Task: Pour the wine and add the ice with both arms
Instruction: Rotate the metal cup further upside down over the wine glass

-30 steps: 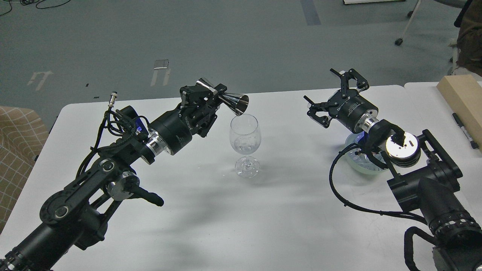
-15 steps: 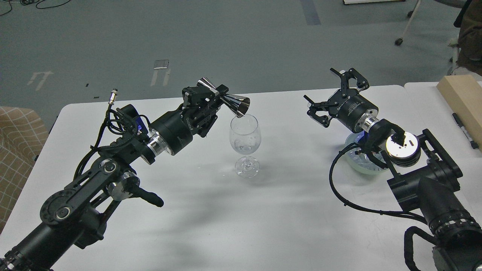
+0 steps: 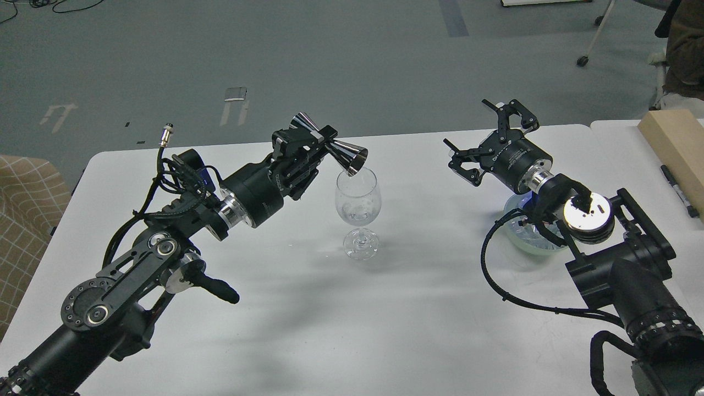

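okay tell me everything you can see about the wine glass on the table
The wine glass is clear and colourless, with a rounded bowl, short stem and round foot. It stands upright near the middle of the white table. Something glints low in the bowl; what it is, I cannot tell. A shiny metal jigger, clamped in the left gripper, is tipped with its mouth right at the rim's left side. Whether they touch is unclear. Nothing else is near the glass.

Pale bowl (image 3: 520, 242) on the table: largely hidden behind the right arm (image 3: 616, 264); contents indistinguishable. Jigger (image 3: 330, 144): waist concealed by the left gripper (image 3: 305, 146). Wooden block (image 3: 674, 146), marker pen (image 3: 679, 190) and seated person (image 3: 685, 49): cut by the right edge. Wine glass (image 3: 358, 212): contents too faint to identify.
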{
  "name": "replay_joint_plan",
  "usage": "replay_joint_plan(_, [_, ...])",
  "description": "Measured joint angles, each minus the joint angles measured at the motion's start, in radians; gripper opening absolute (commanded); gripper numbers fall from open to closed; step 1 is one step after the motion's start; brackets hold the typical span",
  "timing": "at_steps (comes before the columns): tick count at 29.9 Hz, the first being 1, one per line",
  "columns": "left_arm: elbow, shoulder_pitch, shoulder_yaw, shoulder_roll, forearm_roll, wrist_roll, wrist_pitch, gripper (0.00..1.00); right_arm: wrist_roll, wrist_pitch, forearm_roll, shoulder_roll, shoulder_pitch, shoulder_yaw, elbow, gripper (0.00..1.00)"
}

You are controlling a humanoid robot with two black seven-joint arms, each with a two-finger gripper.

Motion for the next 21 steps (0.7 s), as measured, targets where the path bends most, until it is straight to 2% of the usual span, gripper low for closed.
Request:
replay_joint_plan(11, [0.000, 0.002, -0.008, -0.008, 0.001, 0.000, 0.001, 0.00, 0.000, 0.001, 0.000, 0.000, 0.000, 0.000, -0.001, 1.00])
replay_joint_plan(21, [0.010, 0.006, -0.015, -0.009, -0.126, 0.010, 0.004, 0.00, 0.000, 0.001, 0.000, 0.000, 0.001, 0.000, 0.000, 1.00])
